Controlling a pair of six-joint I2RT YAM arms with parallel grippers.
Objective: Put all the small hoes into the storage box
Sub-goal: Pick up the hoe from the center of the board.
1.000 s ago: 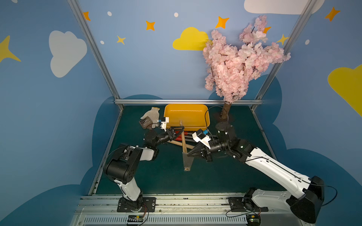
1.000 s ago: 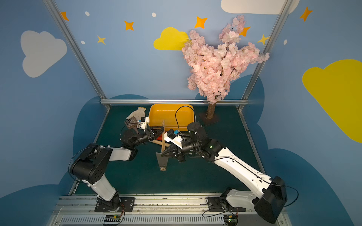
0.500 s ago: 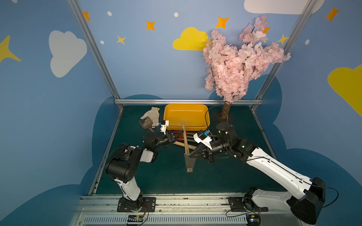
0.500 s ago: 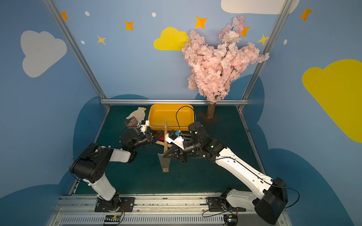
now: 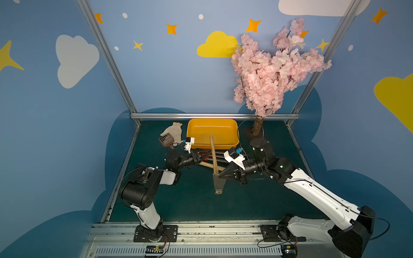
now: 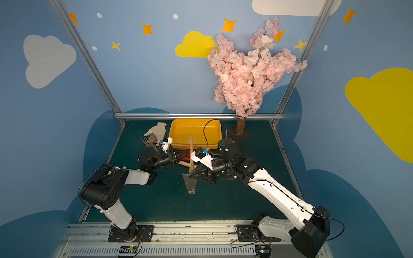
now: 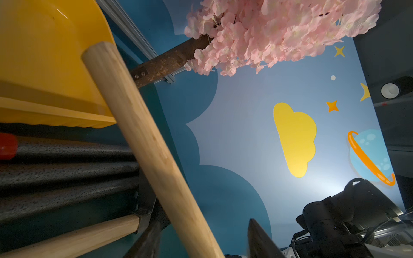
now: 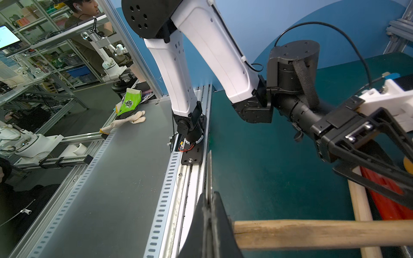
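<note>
Right jaws — tight on small hoe

A robotics lab holding a staged cell: aluminium posts carry blue wall panels painted with clouds and stars, with a fake blossom tree at the green worktop's far right corner. Outside it stand metal racks, other robot arms, a monitor and a person.

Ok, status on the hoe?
Right end effector shut on wooden-handled, metal-bladed small hoe. Left end effector open just short of its handle. Hoe not yet in yellow-orange plastic storage box; nothing seen blocking.
</note>
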